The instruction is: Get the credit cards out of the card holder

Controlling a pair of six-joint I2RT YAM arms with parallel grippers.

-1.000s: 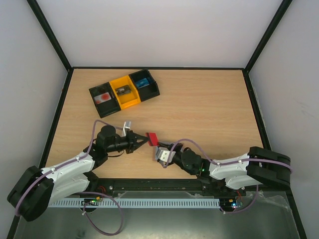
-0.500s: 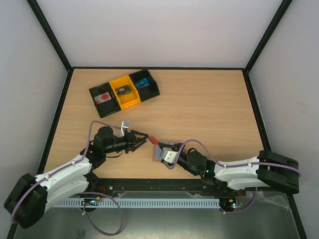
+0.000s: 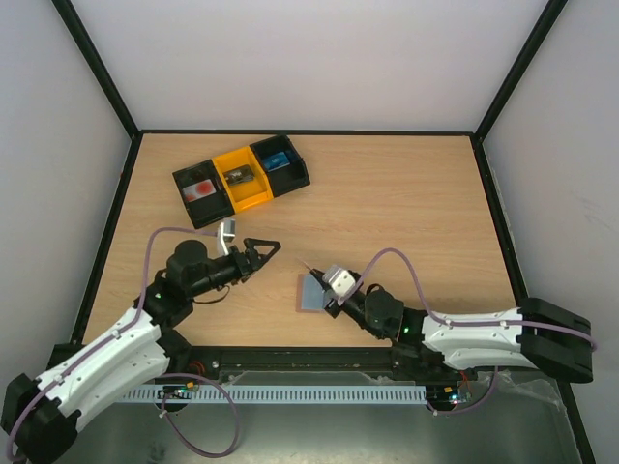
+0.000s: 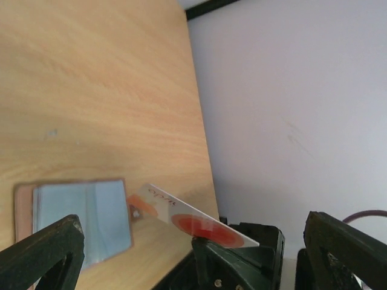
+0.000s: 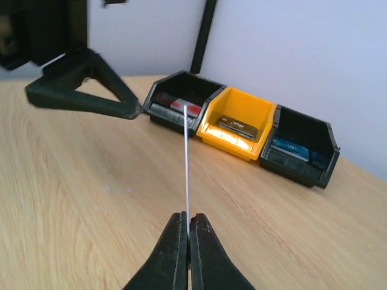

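Top external view looks steeply down from above and behind the arm bases, covering the whole table (image 3: 406,213). Left wrist view sits close behind its fingers (image 4: 42,254), facing between them to the card holder (image 4: 81,217) and card (image 4: 193,220). Right wrist view looks low past its fingertips (image 5: 172,241) toward 3 bins (image 5: 242,127). Both wrist views share the card.

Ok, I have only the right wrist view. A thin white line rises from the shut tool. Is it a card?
Observer: Yes. The left wrist view shows its face: a white card with a red disc, gripped at its edge by the right tool.
Operator: And the card holder? I cannot see it.
Observer: The card holder lies open and flat on the table, well below the card.
Operator: Is the left tool holding anything?
Observer: No, the left tool is open and empty, apart from both.
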